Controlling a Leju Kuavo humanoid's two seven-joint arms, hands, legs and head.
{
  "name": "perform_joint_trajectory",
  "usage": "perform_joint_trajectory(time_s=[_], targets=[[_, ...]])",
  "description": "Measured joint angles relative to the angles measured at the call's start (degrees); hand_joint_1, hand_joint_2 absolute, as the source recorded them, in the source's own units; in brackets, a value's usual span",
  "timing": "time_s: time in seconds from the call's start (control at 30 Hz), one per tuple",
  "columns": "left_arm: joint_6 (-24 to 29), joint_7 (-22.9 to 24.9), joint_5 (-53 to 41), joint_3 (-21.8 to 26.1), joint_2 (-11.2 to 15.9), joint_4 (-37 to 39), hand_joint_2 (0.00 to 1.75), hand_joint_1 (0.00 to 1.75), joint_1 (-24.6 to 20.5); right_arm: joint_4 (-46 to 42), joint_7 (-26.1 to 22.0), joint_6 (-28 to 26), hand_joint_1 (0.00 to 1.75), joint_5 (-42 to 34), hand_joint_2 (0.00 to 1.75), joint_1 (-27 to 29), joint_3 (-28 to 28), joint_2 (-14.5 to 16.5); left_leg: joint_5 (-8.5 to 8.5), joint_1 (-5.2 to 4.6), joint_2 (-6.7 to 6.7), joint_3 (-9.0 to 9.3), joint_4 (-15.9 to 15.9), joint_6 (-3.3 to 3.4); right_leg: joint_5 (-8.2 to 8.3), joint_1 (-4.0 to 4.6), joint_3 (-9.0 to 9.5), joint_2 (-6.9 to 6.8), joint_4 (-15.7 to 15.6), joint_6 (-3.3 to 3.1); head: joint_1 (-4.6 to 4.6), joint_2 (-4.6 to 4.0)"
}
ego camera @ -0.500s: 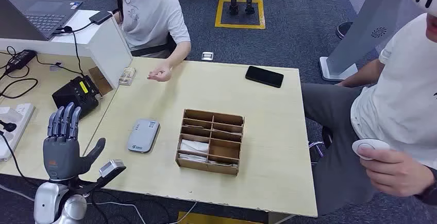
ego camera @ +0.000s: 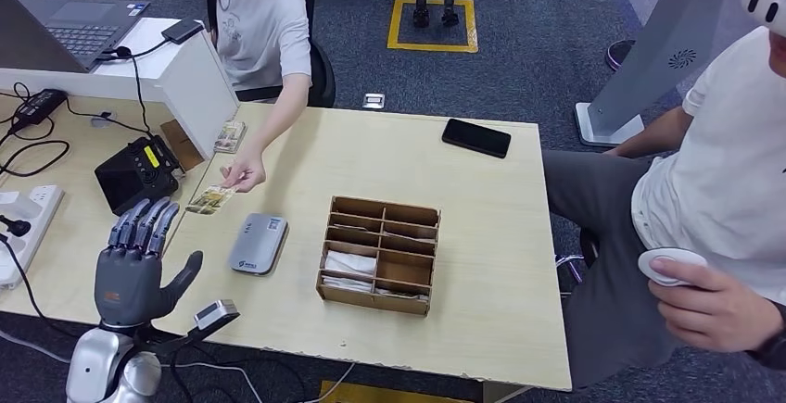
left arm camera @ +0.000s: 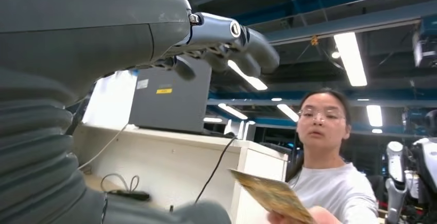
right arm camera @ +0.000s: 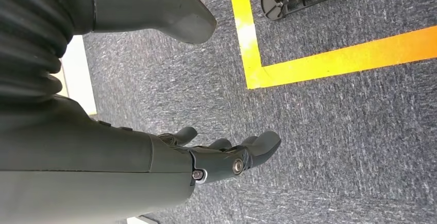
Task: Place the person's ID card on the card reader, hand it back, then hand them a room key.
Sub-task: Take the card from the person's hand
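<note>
From my head camera, my left hand (ego camera: 139, 269) stands raised over the near left corner of the pale wooden table (ego camera: 482, 264), palm away from me, fingers straight and slightly fanned, thumb out to the side, holding nothing; my silver forearm is cut off by the lower edge. A person's hand (ego camera: 243, 177) reaches across the table from the far side and pinches the ID card (ego camera: 209, 200) by one end, the card just beyond my fingertips and not touching them; its print is too small to read. The grey card reader (ego camera: 258, 244) lies flat on the table near the card, between my hand and the wooden compartment box (ego camera: 378, 253), where white folded things lie in the left compartments, though I cannot tell what they are. A black phone (ego camera: 475, 137) lies near the far right edge, and a second person sits at the right, cut off by the frame. From my left wrist camera, my left hand's fingers (left arm camera: 242, 41) stretch out and bend a little at the tips, empty, and the card (left arm camera: 270, 195) is tilted, the holding hand mostly cut off. From my right wrist camera, my right hand (right arm camera: 227, 157) hangs over grey carpet with yellow floor tape (right arm camera: 288, 64), fingers loosely bent, thumb apart, nothing in it.
</note>
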Motion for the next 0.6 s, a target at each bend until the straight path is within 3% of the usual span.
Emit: perform_joint_trajectory(time_s=[0.1, 0.27, 0.4, 0.6], targets=[[0.02, -2.78, 0.05, 2.49, -2.26, -0.07, 0.0, 0.0, -1.06, 0.0, -0.01, 0.0, 0.0, 0.53, 1.75, -0.03, -0.07, 0.08, 0.0, 0.0, -0.01, 0.0, 0.0, 0.0, 0.0, 0.0, 0.0, -0.01, 0.0, 0.0, 0.01, 0.0], [0.11, -3.46, 1.66, 3.87, -4.01, -0.67, 0.0, 0.0, -1.9, 0.0, 0.03, -0.03, 0.0, 1.08, 1.75, -0.06, -0.33, 0.16, 0.0, 0.0, 0.0, 0.01, 0.0, 0.0, 0.01, 0.0, 0.0, 0.0, 0.0, 0.0, 0.01, 0.0], [0.15, -3.48, 2.71, 3.92, -4.22, -0.58, 1.75, 0.0, -2.2, 0.0, 0.05, -0.09, 0.0, 1.4, 1.75, -0.08, -0.64, 0.17, 0.0, 0.01, 0.0, 0.0, 0.0, 0.0, 0.0, 0.0, 0.0, -0.01, 0.0, 0.0, 0.0, 0.0], [0.15, 0.07, 2.3, 3.87, -3.71, 0.17, 1.75, 0.0, -2.48, 0.0, -0.48, -0.07, 0.0, 1.75, 1.75, -0.1, -1.09, 0.19, 0.0, 0.01, 0.01, 0.01, 0.0, 0.0, 0.0, 0.0, -0.01, 0.01, 0.0, 0.0, 0.01, 0.0]])
